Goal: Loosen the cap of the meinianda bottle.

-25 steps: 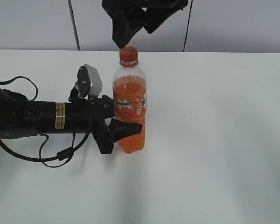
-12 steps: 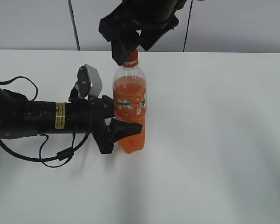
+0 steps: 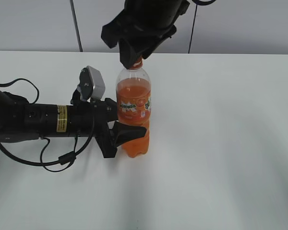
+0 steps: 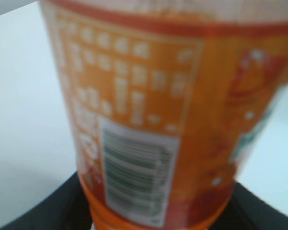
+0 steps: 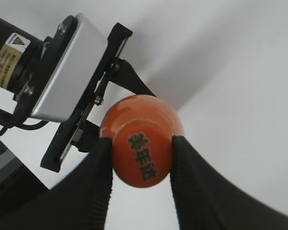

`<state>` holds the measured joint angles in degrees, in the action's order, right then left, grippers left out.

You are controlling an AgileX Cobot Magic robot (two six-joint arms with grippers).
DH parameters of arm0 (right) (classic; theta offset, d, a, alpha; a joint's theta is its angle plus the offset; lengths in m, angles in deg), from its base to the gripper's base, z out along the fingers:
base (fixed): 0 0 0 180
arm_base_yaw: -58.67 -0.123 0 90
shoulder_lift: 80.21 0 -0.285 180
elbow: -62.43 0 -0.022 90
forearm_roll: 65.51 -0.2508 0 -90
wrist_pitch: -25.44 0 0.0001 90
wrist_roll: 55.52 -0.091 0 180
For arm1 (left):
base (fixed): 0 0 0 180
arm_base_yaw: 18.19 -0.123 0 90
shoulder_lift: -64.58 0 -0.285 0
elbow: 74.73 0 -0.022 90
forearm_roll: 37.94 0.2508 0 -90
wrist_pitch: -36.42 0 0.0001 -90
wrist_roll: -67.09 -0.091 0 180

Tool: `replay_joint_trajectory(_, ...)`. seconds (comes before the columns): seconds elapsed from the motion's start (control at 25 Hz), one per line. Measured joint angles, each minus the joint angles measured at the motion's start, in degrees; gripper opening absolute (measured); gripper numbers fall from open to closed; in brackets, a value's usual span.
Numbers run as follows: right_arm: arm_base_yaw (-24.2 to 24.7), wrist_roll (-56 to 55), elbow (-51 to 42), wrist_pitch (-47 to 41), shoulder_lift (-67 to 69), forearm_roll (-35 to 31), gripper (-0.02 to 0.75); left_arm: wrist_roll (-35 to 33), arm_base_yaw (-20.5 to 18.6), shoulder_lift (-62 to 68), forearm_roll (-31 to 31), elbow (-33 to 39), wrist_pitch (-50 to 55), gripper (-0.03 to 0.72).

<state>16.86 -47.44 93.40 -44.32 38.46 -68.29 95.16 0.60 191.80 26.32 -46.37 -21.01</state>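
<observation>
The meinianda bottle [image 3: 133, 108] stands upright on the white table, orange drink inside, label band round its middle. My left gripper [image 3: 127, 129] comes in from the left and is shut on the bottle's lower body; the left wrist view is filled by the blurred label [image 4: 149, 120]. My right gripper [image 3: 133, 60] has come down from above over the bottle top. In the right wrist view its two black fingers press both sides of the orange cap [image 5: 143, 153], which bears dark characters on top. In the exterior view the cap is almost wholly hidden by the fingers.
The left arm [image 3: 38, 120] lies along the table with black cables [image 3: 57, 160] looping beside it. The white table [image 3: 221, 143] stretches to the right and front. A grey wall stands behind.
My right gripper has come down from above the bottle onto the cap and closed on it. The left gripper and the bottle have not moved.
</observation>
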Motion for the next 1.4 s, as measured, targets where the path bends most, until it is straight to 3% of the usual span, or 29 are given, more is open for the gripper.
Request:
replay_joint_trajectory(0.08, 0.00, 1.37, 0.00, 0.00, 0.00, -0.06, 0.273, 0.00, 0.00, 0.00, 0.00, 0.00, 0.00, 0.393)
replay_joint_trajectory(0.24, 0.00, 9.34, 0.00, 0.00, 0.00, -0.75, 0.273, -0.04, 0.00, 0.00, 0.00, 0.00, 0.00, 0.393)
replay_joint_trajectory(0.6, 0.00, 42.72, 0.00, 0.00, 0.00, -3.24, 0.273, -1.20, 0.00, 0.00, 0.37, 0.00, -0.15, 0.393)
replay_joint_trajectory(0.8, 0.00, 47.71, 0.00, 0.00, 0.00, -2.42, 0.273, -1.26, 0.00, 0.00, 0.26, 0.00, -0.20, 0.393)
replay_joint_trajectory(1.08, 0.00, 66.97, 0.00, 0.00, -0.05, -1.45, 0.273, -1.26, 0.00, 0.00, 0.09, 0.00, -0.05, 0.393)
replay_joint_trajectory(1.4, 0.00, 75.97, 0.00, 0.00, -0.10, -1.18, 0.273, -1.26, 0.00, 0.00, 0.04, 0.00, 0.01, 0.393)
